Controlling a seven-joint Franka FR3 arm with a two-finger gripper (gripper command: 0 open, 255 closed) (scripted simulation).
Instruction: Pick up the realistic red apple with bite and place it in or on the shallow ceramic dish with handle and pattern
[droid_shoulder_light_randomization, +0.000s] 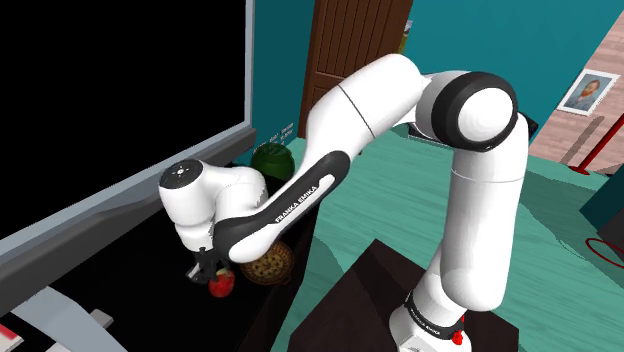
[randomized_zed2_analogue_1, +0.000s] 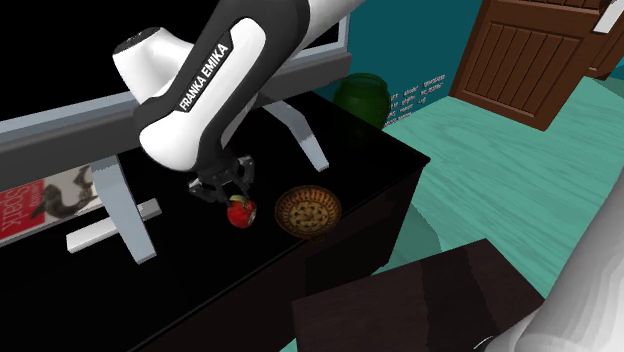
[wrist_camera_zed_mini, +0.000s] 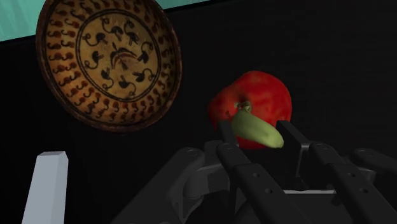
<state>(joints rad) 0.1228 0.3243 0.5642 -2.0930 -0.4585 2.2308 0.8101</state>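
A red apple (wrist_camera_zed_mini: 254, 95) with a green leaf on its stem sits between my gripper's (wrist_camera_zed_mini: 259, 133) two black fingers, which clasp its upper part from both sides. On the black tabletop right beside it lies the shallow brown dish (wrist_camera_zed_mini: 109, 60) with a dark scroll pattern, seen face-on and with nothing in it. In the second exterior view the gripper (randomized_zed2_analogue_1: 232, 190) points down with the apple (randomized_zed2_analogue_1: 240, 212) at its tips, a short gap left of the dish (randomized_zed2_analogue_1: 308, 212). The shoulder view shows the apple (droid_shoulder_light_randomization: 222, 283) under the gripper (droid_shoulder_light_randomization: 208, 270), next to the dish (droid_shoulder_light_randomization: 268, 266).
A big black screen on grey stand legs (randomized_zed2_analogue_1: 300, 135) rises just behind the gripper. One white stand foot (wrist_camera_zed_mini: 48, 184) lies near the dish. A dark green jar (randomized_zed2_analogue_1: 362, 97) stands at the table's far corner. A magazine (randomized_zed2_analogue_1: 45, 205) lies to the left. The table's front edge runs close by the dish.
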